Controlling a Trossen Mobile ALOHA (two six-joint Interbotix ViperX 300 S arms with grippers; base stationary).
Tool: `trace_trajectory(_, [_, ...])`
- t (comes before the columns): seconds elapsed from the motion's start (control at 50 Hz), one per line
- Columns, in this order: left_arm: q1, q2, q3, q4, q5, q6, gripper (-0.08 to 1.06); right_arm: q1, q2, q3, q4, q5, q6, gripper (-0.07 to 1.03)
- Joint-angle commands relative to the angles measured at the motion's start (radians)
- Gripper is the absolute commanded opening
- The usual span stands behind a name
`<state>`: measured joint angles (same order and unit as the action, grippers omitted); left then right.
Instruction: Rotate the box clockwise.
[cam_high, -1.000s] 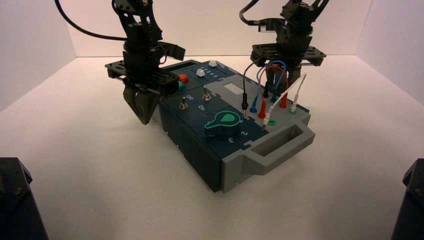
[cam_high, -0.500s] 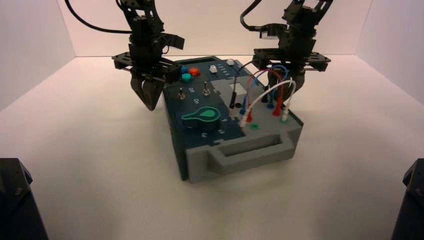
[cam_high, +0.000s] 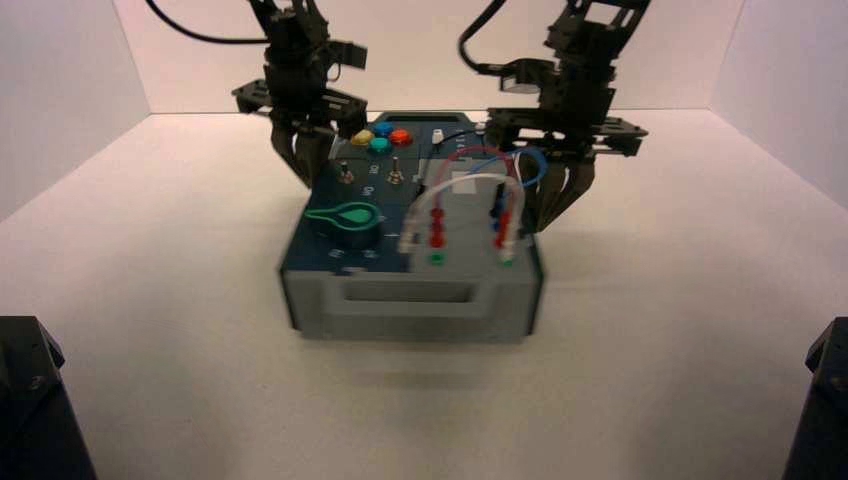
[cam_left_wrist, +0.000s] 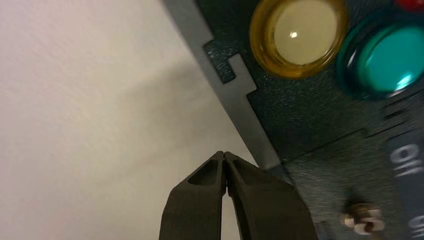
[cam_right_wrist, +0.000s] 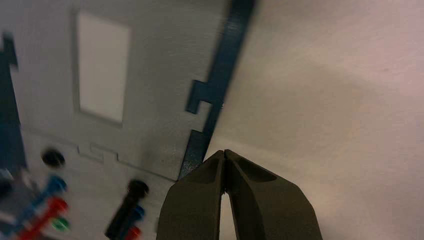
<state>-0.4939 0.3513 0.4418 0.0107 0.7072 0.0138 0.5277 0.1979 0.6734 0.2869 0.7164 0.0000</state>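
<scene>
The dark teal and grey box (cam_high: 415, 290) stands end-on to me, its grey end handle (cam_high: 412, 296) nearest. On top are a green knob (cam_high: 347, 217), coloured round buttons (cam_high: 381, 137), two toggle switches (cam_high: 370, 172) and looped plug wires (cam_high: 475, 195). My left gripper (cam_high: 303, 172) is shut and empty against the box's left side, far end; its wrist view shows its tips (cam_left_wrist: 224, 156) at the box's edge by the yellow button (cam_left_wrist: 300, 34) and teal button (cam_left_wrist: 386, 60). My right gripper (cam_high: 548, 218) is shut and empty against the box's right side; it shows beside the box's edge in the right wrist view (cam_right_wrist: 223, 154).
The box sits on a white tabletop (cam_high: 170, 300) with white walls at the back and sides. Two dark arm bases (cam_high: 35, 400) stand at the near corners.
The box has turned clockwise from a slanted stand to end-on toward me. The left gripper moved back along the left side, the right gripper came forward along the right side.
</scene>
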Motion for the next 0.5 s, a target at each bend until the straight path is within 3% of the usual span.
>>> trace_trajectory(0.02, [-0.061, -0.015, -0.057, -0.020, -0.034, 0.017, -0.03, 0.175, -0.014, -0.028, 0.071, -0.014, -0.003, -0.02])
trace_trajectory(0.22, [-0.037, -0.020, -0.035, -0.020, -0.032, 0.018, -0.03, 0.141, -0.005, 0.005, 0.049, -0.038, -0.003, -0.02])
trace_trajectory(0.5, [0.008, -0.101, 0.021, -0.020, -0.035, 0.017, -0.03, 0.020, -0.098, 0.049, 0.005, -0.041, -0.003, -0.02])
